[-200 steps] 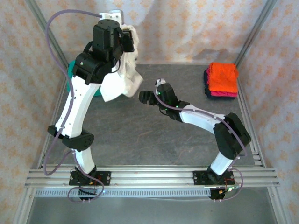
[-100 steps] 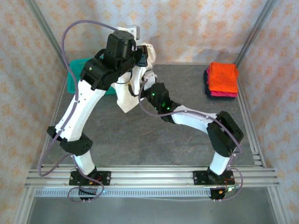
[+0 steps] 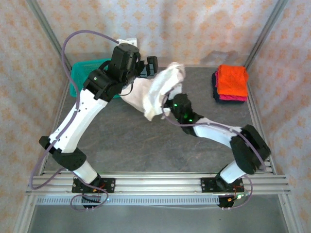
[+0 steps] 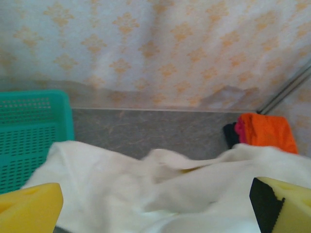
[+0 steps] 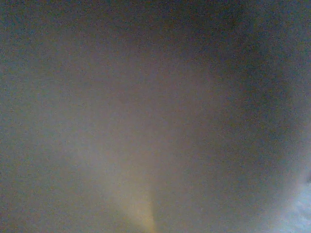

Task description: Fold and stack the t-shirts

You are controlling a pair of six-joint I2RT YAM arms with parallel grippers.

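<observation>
A white t-shirt (image 3: 158, 92) hangs crumpled over the middle back of the table, and it spreads below the fingers in the left wrist view (image 4: 146, 189). My left gripper (image 3: 151, 66) stands open just left of the shirt's raised top, its yellow pads (image 4: 29, 208) wide apart with the cloth lying loose between them. My right wrist (image 3: 183, 110) reaches up into the shirt from below. Its fingers are buried in the cloth and shut on it, and white fabric (image 5: 155, 116) covers that camera. Folded t-shirts (image 3: 231, 82), orange on top of pink and dark ones, are stacked at the back right.
A teal mesh basket (image 3: 82, 75) stands at the back left behind the left arm and fills the left edge of the left wrist view (image 4: 29, 131). Patterned curtain walls and metal frame posts (image 3: 262, 39) close in the table. Bare grey tabletop (image 3: 146, 145) lies in front.
My left gripper opened and let go of the white t-shirt. My right gripper pushed into the cloth and shut on it. The shirt swung right, toward the table's middle.
</observation>
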